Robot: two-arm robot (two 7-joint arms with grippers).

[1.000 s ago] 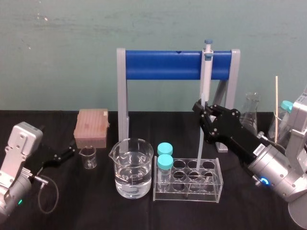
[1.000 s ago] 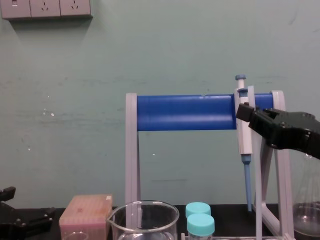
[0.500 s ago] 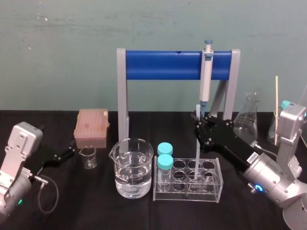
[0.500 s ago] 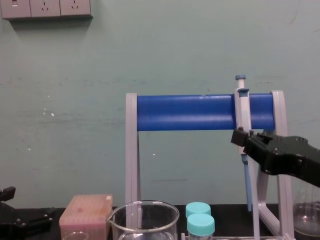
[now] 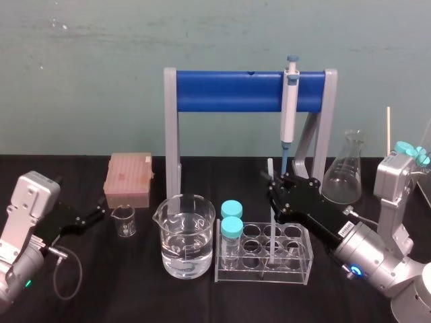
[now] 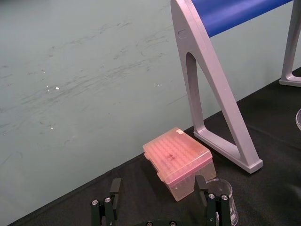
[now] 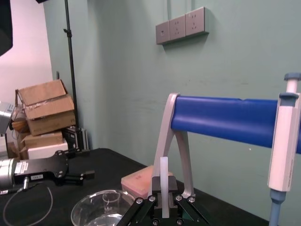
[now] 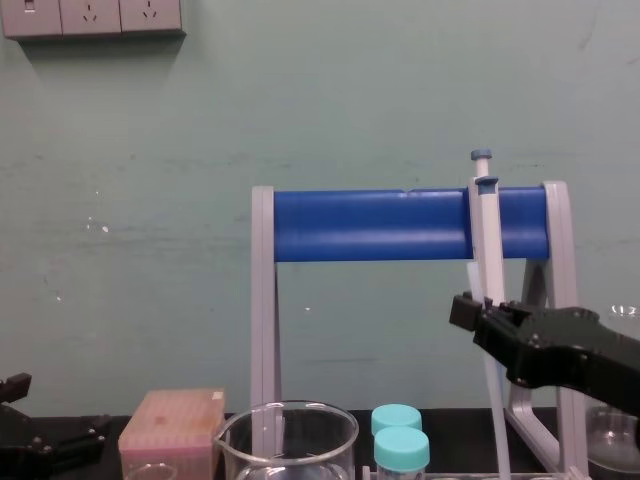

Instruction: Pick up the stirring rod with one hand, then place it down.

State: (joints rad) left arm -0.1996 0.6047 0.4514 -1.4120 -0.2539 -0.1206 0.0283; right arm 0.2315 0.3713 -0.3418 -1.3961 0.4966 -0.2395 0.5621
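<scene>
Now, right tool (image 5: 273,194) pinching upright stirring rod (image 5: 269,168), left tool (image 5: 100,214) parked

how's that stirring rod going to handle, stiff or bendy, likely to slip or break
Probably stiff: the stirring rod runs dead straight through the right gripper. Thin and glassy-looking, so maybe slippery and fragile. Standing in the test tube rack, it would likely lean.

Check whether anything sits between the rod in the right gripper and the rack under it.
Nothing visible. The right gripper holds the rod upright, with its lower end at the open holes of the rack. The two capped tubes stand at the rack's left end, apart from the rod. The left gripper is parked far left.
</scene>
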